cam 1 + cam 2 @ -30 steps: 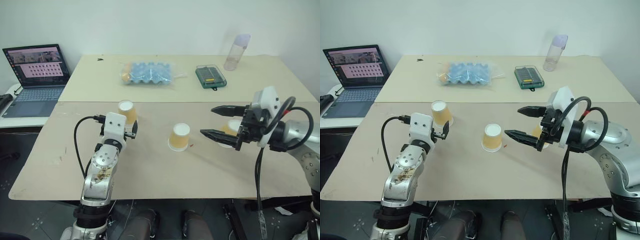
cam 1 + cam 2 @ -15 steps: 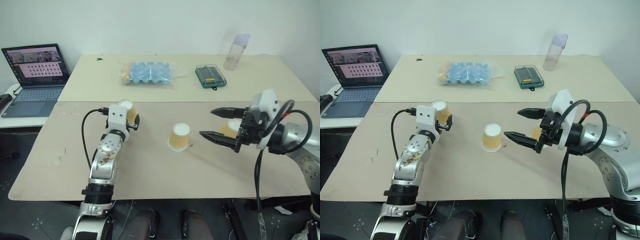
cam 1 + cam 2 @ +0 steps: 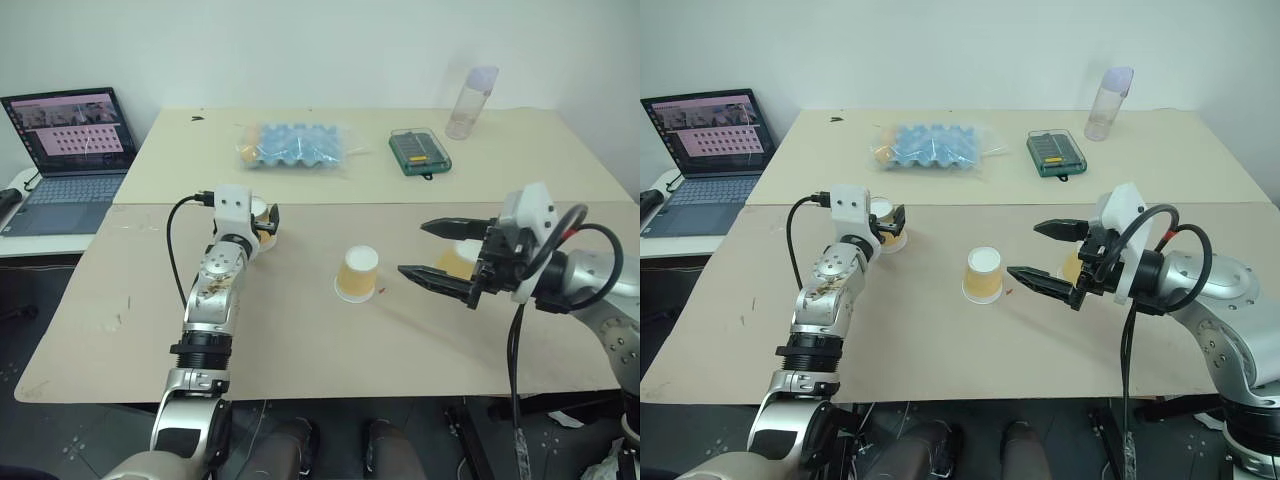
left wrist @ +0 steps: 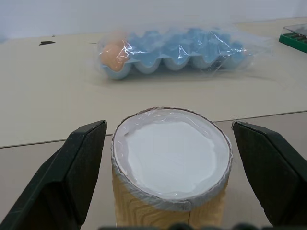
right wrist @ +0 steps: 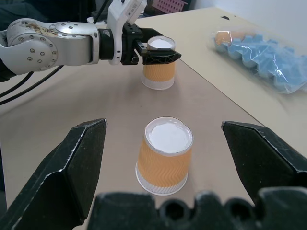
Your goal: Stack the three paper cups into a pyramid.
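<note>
Three paper cups stand upside down on the table, orange with white bases up. The left cup (image 4: 170, 165) sits between the spread fingers of my left gripper (image 3: 264, 222), which is open and level around the cup's top without squeezing it. The middle cup (image 3: 358, 273) stands alone at the table's centre. My right gripper (image 3: 412, 249) hovers open just right of the middle cup, pointing toward it, with nothing between its fingers. The right cup (image 3: 456, 260) is partly hidden behind that gripper. The right wrist view shows the middle cup (image 5: 164, 155) and, beyond it, the left cup (image 5: 158, 74) with the left gripper (image 5: 154, 51) at its top.
At the back of the table lie a blue egg carton in plastic wrap (image 3: 293, 145), a green case (image 3: 420, 152) and a tall translucent bottle (image 3: 473, 103). An open laptop (image 3: 65, 150) sits on a side table to the left.
My left gripper has reached forward to the left cup, and its open fingers now straddle the cup's top. The right gripper and all three cups have stayed put.
</note>
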